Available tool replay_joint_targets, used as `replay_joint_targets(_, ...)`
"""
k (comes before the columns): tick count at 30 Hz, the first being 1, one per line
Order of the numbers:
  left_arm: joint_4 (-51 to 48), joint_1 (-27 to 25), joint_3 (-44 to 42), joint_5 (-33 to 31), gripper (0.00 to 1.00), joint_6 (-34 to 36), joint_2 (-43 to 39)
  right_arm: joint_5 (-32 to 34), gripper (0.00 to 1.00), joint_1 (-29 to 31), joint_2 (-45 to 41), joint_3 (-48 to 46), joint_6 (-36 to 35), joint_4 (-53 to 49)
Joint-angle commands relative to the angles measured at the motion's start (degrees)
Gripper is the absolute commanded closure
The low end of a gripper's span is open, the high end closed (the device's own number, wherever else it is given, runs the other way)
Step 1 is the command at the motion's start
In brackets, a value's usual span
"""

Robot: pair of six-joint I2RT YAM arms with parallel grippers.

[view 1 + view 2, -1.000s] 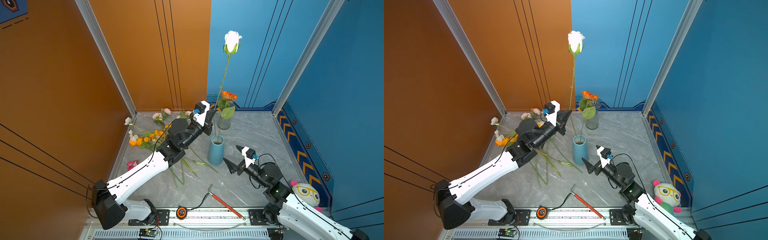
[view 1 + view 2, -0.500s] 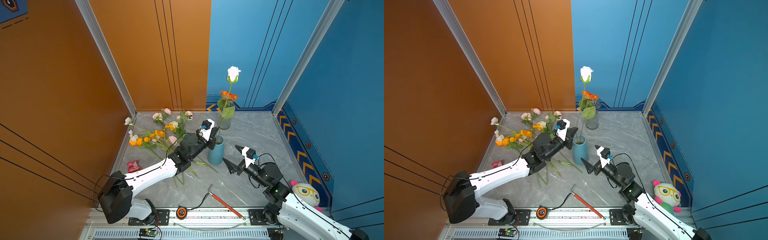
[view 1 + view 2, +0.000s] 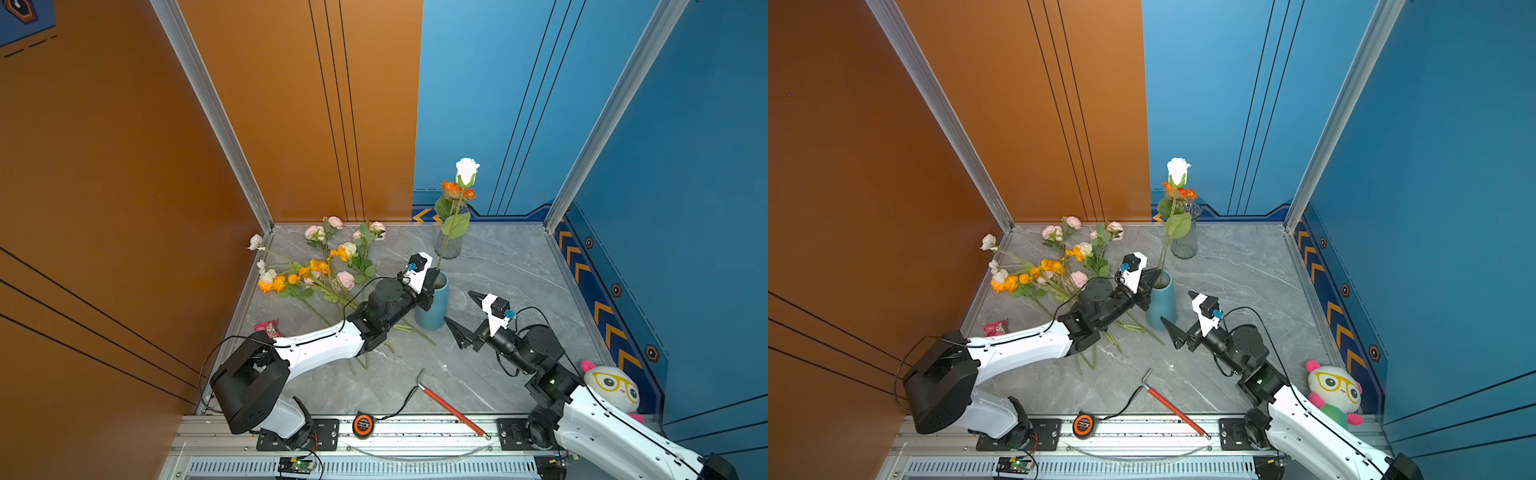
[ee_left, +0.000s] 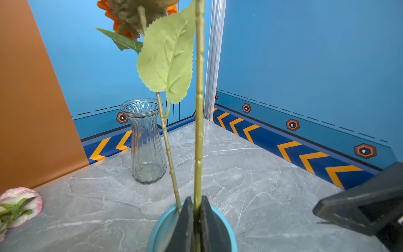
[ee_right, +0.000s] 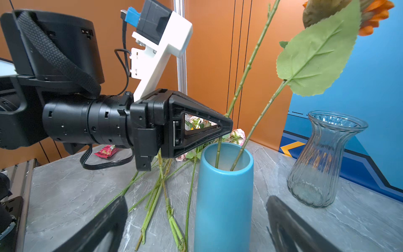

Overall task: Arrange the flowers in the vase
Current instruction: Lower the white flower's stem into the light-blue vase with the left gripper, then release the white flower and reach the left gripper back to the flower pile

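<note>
A blue vase (image 3: pixel 432 307) (image 3: pixel 1160 307) (image 5: pixel 224 196) stands mid-table and holds an orange flower (image 3: pixel 457 192) with a broad leaf. My left gripper (image 3: pixel 433 280) (image 3: pixel 1152 276) (image 4: pixel 197 203) sits just above the vase rim (image 4: pixel 231 229), shut on the stem (image 4: pixel 198 131) of a white rose (image 3: pixel 467 170) (image 3: pixel 1178 169); the stem's lower end runs down into the vase. Loose flowers (image 3: pixel 324 270) (image 3: pixel 1054 266) lie at the back left. My right gripper (image 3: pixel 458 306) (image 5: pixel 196 198) is open beside the vase, its fingers pointing towards it and not touching.
An empty glass vase (image 3: pixel 449 245) (image 4: pixel 146 141) stands behind the blue one. A red-handled hammer (image 3: pixel 449 405) and a tape measure (image 3: pixel 362 424) lie near the front rail. A plush toy (image 3: pixel 611 388) sits at the right, and a red wrapper (image 3: pixel 268 328) at the left.
My left arm has come down with the white rose, sinking its stem into the blue vase, so the bloom stands much lower. The right arm has not moved.
</note>
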Motion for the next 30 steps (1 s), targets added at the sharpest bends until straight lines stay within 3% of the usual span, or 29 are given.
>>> replay_joint_targets(1,2.0,-0.6,-1.3,-0.7,0.85,-0.6,-0.5,-0.3,0.0,0.4,0.3,-0.5,-0.9,1.7)
replay_joint_targets(9,1.9,-0.6,-3.2,-0.9,0.81,-0.2,-2.8,-0.2,0.0,0.6,0.6,-0.6,-1.0,1.7)
replay_joint_targets(16,-1.6,-0.4,-5.7,-4.1,0.7,0.3,-8.5,-0.5,0.0,0.9,0.2,-0.6,-1.3,1.7)
replay_joint_targets(18,-9.7,0.4,-4.4,-8.5,0.6,-1.0,-11.3,-0.7,0.0,1.3,0.2,-0.6,-1.6,1.6)
replay_joint_targets(22,-37.1,6.9,2.9,-16.0,0.56,-10.5,-14.6,0.4,0.0,2.3,1.3,0.0,-3.0,1.0)
replay_joint_targets(25,-50.5,14.7,4.7,-11.6,0.57,-18.3,-15.3,1.7,0.0,6.0,2.3,1.0,-5.3,-0.8)
replay_joint_targets(30,-55.8,23.3,-1.6,-1.6,0.6,-27.6,-17.7,5.6,0.0,12.4,3.4,1.3,-10.9,-1.7)
